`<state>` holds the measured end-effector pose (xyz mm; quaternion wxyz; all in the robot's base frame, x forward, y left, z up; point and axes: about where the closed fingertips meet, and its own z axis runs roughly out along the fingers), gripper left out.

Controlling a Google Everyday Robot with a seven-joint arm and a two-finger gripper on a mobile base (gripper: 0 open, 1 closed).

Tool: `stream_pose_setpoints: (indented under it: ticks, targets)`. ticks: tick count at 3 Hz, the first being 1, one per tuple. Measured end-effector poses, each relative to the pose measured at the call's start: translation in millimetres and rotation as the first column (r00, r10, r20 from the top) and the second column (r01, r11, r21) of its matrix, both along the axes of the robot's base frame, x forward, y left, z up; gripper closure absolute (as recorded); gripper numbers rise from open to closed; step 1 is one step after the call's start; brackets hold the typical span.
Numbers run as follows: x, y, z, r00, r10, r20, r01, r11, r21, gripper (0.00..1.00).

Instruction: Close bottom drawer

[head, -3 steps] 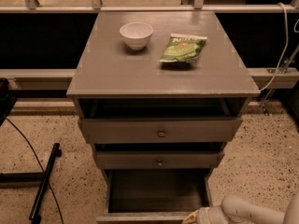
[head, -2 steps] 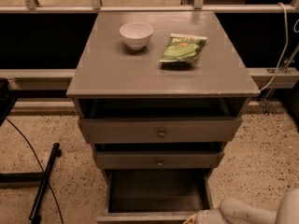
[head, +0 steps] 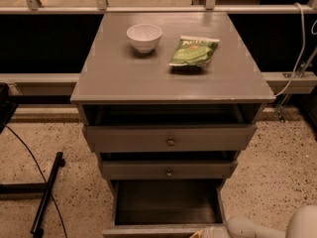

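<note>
Camera view: looks down at front of a grey drawer unit (head: 124,78) on speckled floor (head: 282,167).
Unit top: white bowl (head: 144,37) at rear L; green snack bag (head: 194,51) lies flat just R of it, not touching.
Top drawer (head: 208,139): widest, pulled out a little, small round knob at centre.
Mid drawer (head: 198,170): narrower, also out a little, w/ knob.
Bottom drawer (head: 168,202): lowest & narrowest, pulled far out; dark boxy inside shows; its front edge sits at btm of frame.
Gripper (head: 205,233): at btm edge of frame, by R part of that drawer's front edge; mostly cut off; wide or narrow, can't tell.
Arm (head: 277,226): white, enters from btm R corner.
</note>
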<state>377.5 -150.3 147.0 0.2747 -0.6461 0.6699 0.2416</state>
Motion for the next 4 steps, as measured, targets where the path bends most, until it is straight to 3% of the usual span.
stream_pose_setpoints:
  ticks: [1, 2, 3, 4]
  targets:
    - [30, 21, -7, 0.992, -0.119, 0.041, 0.117, 0.992, 0.049, 1.0]
    - [57, 35, -9, 0.9822, -0.174, 0.072, 0.168, 0.983, 0.077, 1.0]
    - [77, 44, -18, 0.9792, -0.185, 0.083, 0.176, 0.979, 0.098, 1.0]
    - [109, 28, -26, 0.9752, -0.18, 0.129, 0.165, 0.979, 0.117, 1.0]
